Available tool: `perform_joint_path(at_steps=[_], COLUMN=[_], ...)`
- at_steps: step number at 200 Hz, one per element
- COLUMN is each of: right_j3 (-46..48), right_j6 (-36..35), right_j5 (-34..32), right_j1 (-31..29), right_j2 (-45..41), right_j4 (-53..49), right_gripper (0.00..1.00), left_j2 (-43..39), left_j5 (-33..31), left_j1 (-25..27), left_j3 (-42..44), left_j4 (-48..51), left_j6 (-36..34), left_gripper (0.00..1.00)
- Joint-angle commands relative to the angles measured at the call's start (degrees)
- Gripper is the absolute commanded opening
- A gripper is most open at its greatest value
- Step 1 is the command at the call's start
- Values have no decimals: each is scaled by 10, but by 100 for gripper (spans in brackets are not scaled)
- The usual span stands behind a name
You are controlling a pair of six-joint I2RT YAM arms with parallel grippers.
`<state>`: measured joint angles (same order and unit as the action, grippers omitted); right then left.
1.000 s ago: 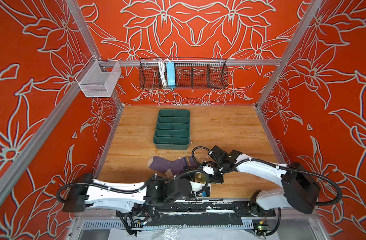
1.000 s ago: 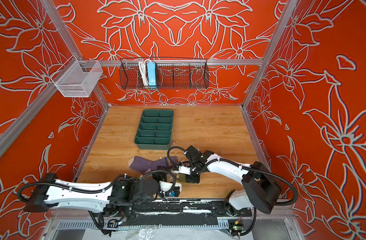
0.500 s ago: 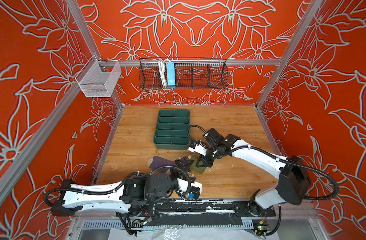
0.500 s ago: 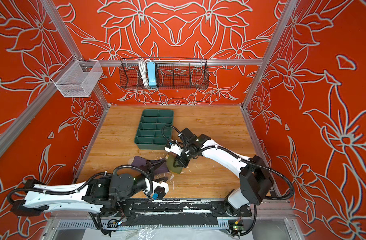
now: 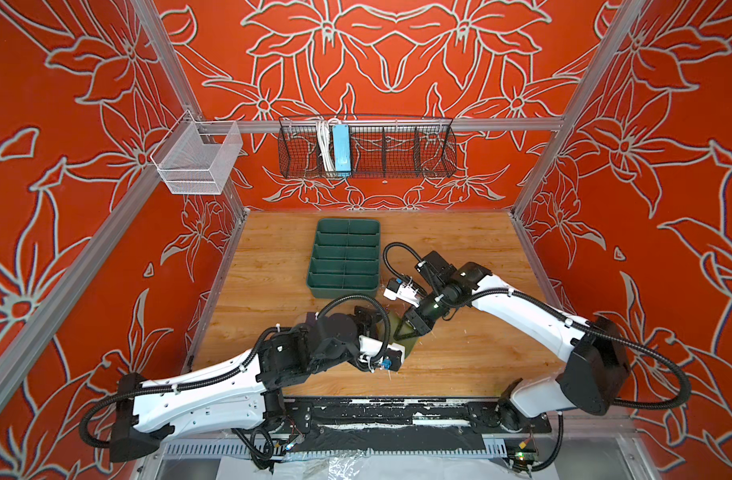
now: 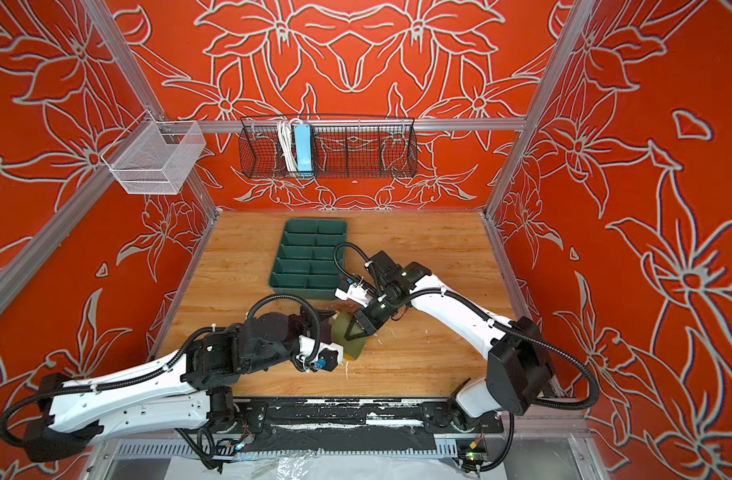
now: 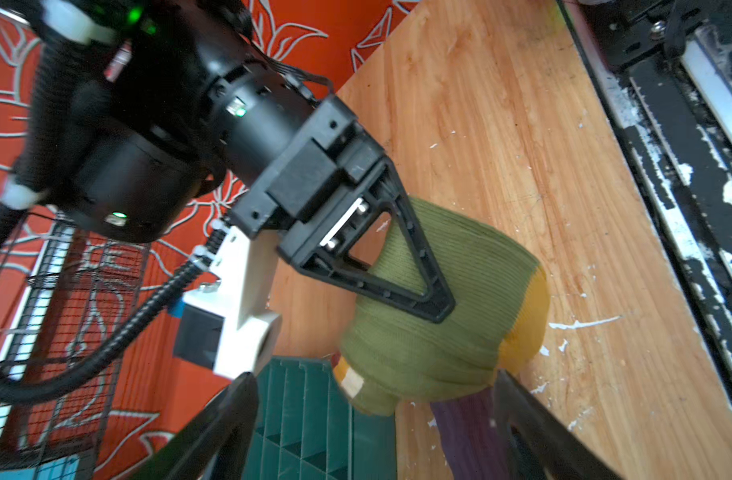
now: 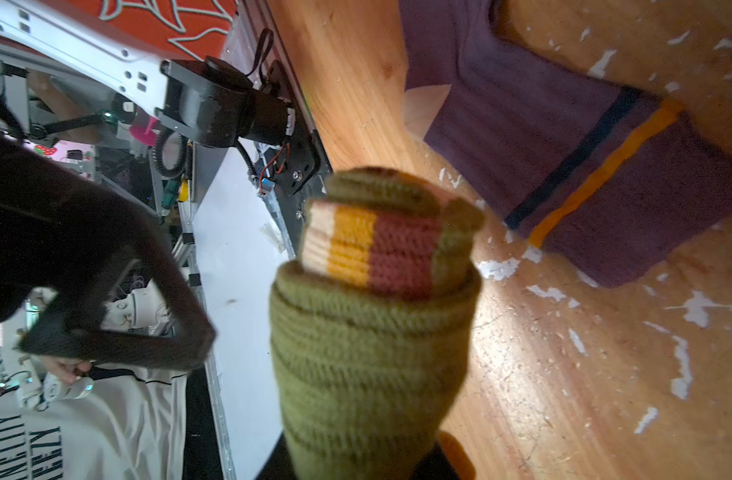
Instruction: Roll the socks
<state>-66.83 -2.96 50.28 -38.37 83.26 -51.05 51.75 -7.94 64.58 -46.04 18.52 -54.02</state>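
Note:
My right gripper (image 5: pixel 410 328) is shut on the rolled olive green sock (image 8: pixel 372 353), a thick bundle with a cream, mustard and pink striped cuff end and a mustard patch (image 7: pixel 526 320). One of its fingers (image 7: pixel 418 266) presses on the roll's side. In the right wrist view the roll covers the right gripper (image 8: pixel 356 461). The roll (image 6: pixel 347 338) hangs just over the wood. The purple sock (image 8: pixel 563 137) lies flat beside it, its navy and yellow stripes showing. My left gripper (image 7: pixel 376 415) stands open, facing the roll from close by, its fingers (image 7: pixel 231 419) wide apart.
The dark green divided tray (image 5: pixel 343 286) sits just behind the two grippers. A black wire basket (image 5: pixel 368 149) hangs on the back rail and a clear mesh bin (image 5: pixel 198 162) on the left wall. White flecks litter the wooden floor (image 5: pixel 459 357).
The right gripper has carried the olive roll left and away from the front edge. The left arm has moved away from the front edge too, its open gripper facing the roll.

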Motion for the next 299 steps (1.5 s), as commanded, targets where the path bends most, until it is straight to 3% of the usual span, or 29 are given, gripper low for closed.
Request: perform_joint_path(at_steps=[1,27,90,116,150,175,189,198,210,227,252,272,289,299], right_j3=[8,8,17,15,15,13,6,-3,-18,-37,-35,0,58,96], right_j6=[11,9,15,17,21,20,18,14,11,18,19,-18,-89,-142], right_j5=[53,77,107,114,109,79,58,37,-24,-176,-415,-634,-750,-753], right_j1=[-1,-2,-19,-21,-22,-21,-21,-20,-18,-14,-12,-13,-14,-15], right_j2=[-28,-40,-74,-86,-79,-66,-64,-66,-68,-75,-92,-105,-113,-111], right_j4=[-19,-26,-44,-49,-48,-49,-53,-61,-74,-91,-77,-20,76,124], right_gripper=[0,0,0,0,0,0,0,0,0,0,0,0,0,0], left_j2=[24,67,80,78,94,94,85,75,61,34,-11,-33,-36,-33], left_j5=[51,50,15,23,28,62,77,75,71,37,-18,-39,-1,47], left_j1=[-9,-13,-51,-63,-63,-63,-63,-63,-64,-64,-65,-65,-65,-65], left_j3=[-22,-26,-11,-15,-28,-50,-51,-48,-40,-34,-8,6,6,14], left_j4=[5,0,-30,-22,-32,-18,-3,7,37,90,104,75,54,38], left_j6=[2,-13,6,13,30,63,62,61,38,17,8,45,117,140], left_gripper=[88,88,83,72,47,39,41,56,78,91,95,95,95,95])
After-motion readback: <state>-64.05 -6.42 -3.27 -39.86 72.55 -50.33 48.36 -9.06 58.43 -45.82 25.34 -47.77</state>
